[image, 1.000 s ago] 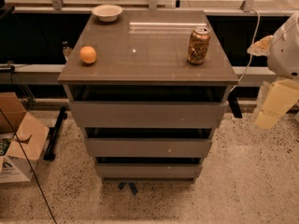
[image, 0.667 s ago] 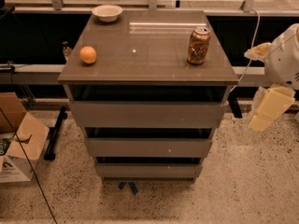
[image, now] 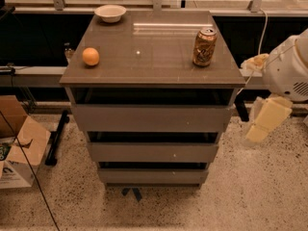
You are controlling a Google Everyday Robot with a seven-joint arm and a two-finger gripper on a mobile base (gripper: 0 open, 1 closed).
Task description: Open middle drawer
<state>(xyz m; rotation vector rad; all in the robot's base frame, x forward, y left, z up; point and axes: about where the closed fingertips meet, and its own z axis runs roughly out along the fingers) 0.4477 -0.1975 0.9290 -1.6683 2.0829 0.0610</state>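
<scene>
The grey cabinet stands in the middle of the camera view with three handleless grey drawer fronts stacked one below another. The middle drawer is the mid-sized front, between the widest one above and the narrowest one below. All three fronts sit flush and look closed. My gripper, cream-coloured, hangs below the white arm housing to the right of the cabinet, about level with the top drawer and apart from it.
On the cabinet top are an orange, a white bowl and a soda can. A cardboard box and a black bar lie on the speckled floor at the left. A dark ledge and windows run behind.
My gripper and arm have moved left and slightly down, closer to the cabinet's right side. The drawers and the things on top have not moved.
</scene>
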